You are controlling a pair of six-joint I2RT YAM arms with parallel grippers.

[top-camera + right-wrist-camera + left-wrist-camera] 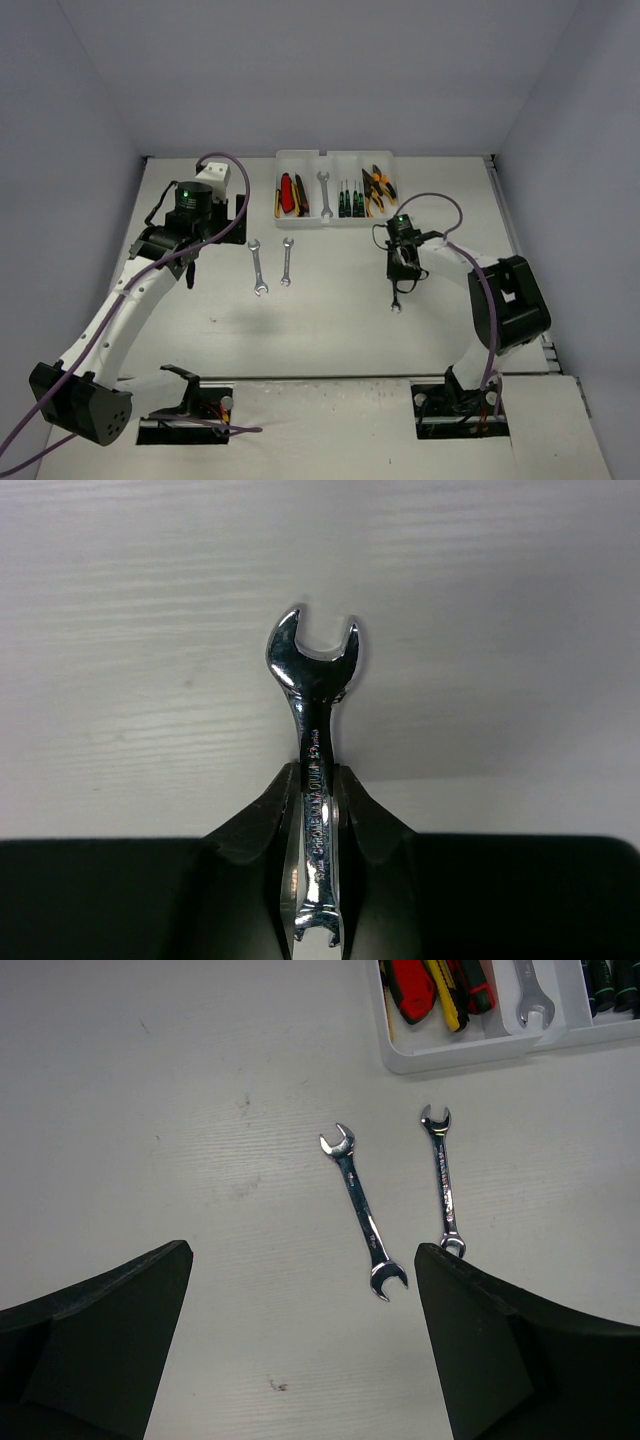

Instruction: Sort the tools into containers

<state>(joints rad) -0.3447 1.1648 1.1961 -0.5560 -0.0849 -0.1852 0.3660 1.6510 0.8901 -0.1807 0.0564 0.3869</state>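
— White plastic tray (300,154) at the far edge: what's in it?
— Left to right: cutters (290,194), one slotted wrench (324,192), screwdrivers (349,200), pliers (378,187). My right gripper (398,278) pinches a held wrench (312,710); my left gripper (300,1355) gapes empty near two loose wrenches (362,1212).

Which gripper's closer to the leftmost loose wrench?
Left. The left gripper hangs open just left of the leftmost loose wrench; the right gripper, shut on another wrench, sits far to its right.

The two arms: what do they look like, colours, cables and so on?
The left arm and right arm: white tubular links, black joints, a purple cable looping along each, a small green light near each wrist. The left tool and right tool have matte black wedge-shaped fingers.
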